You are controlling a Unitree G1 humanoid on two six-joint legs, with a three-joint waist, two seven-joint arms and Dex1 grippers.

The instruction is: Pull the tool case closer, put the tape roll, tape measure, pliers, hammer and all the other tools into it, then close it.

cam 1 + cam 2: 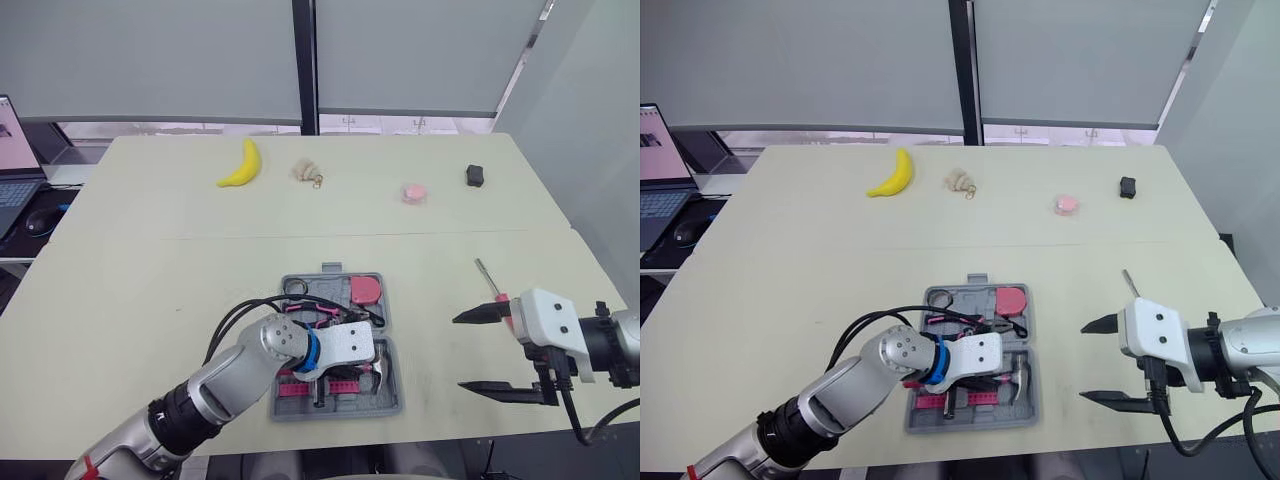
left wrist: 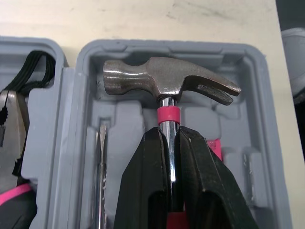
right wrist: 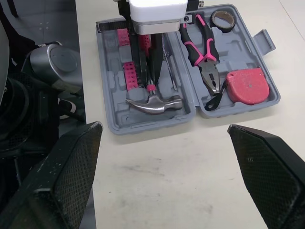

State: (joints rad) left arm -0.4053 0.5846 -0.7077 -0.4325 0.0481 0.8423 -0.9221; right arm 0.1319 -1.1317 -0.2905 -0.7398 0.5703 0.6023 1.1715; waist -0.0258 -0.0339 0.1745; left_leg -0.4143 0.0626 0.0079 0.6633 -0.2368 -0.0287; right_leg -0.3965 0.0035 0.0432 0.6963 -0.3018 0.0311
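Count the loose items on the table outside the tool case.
5: banana, beige trinket, pink lump and black block along the far edge; screwdriver near the right claw. More may be hidden.

The left arm is built of silver-grey cylinders, with a black band on its near part, a blue ring at the wrist and a white plate beyond. Black cables loop beside it, and a red mark sits near its base. The left pincer has smooth black wedge fingers. The right arm is silver, with a black collar, a white box and a black cord underneath. The right pincer has tapered black fingers with a cross-hatched texture.
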